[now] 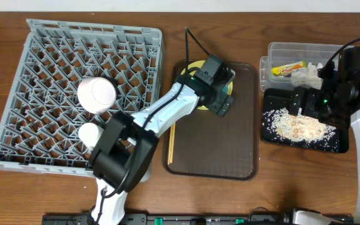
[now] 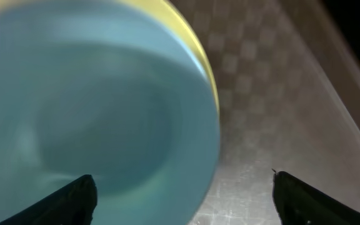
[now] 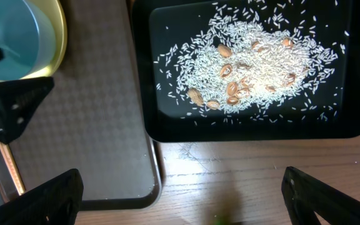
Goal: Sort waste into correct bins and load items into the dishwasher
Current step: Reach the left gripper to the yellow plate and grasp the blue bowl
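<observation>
Light blue bowl (image 2: 92, 119): sits on the round yellow plate (image 2: 195, 37), whose rim shows as a thin band past the bowl's far-right edge. Both are at the far left corner of the dark brown serving tray (image 1: 214, 144).

Left gripper (image 2: 186, 200): fingers spread wide, nothing clamped. The bowl's near-right rim falls between them. One fingertip overlaps the bowl in the wrist view; cannot tell if it is touching. Right of the bowl, bare checkered tray surface runs to the tray's raised edge.

Chopsticks (image 1: 171, 140): lie along the serving tray's left edge, near side.

Dish rack (image 1: 74, 87): a strip of wooden table (image 3: 242, 175) separates its right wall from the serving tray. The left arm crosses above the rack's near right corner. The pale pink-white bowl (image 1: 96, 95) sits upside down on the pegs mid-rack, with the small white cup (image 1: 90, 133) just nearer and apart from it.

Black tray (image 3: 149, 75): its left wall is just beside the serving tray's right edge, a narrow gap between. Rice scraps (image 3: 255, 62) are heaped centrally and scatter toward the left wall; the near wall is bare.

Clear tub (image 1: 280, 53): directly behind the black tray, holding the snack wrapper (image 1: 289, 69) and napkin (image 1: 306, 76).

Right gripper (image 3: 180, 203): fingers wide apart and empty, hanging over the black tray's far side.
</observation>
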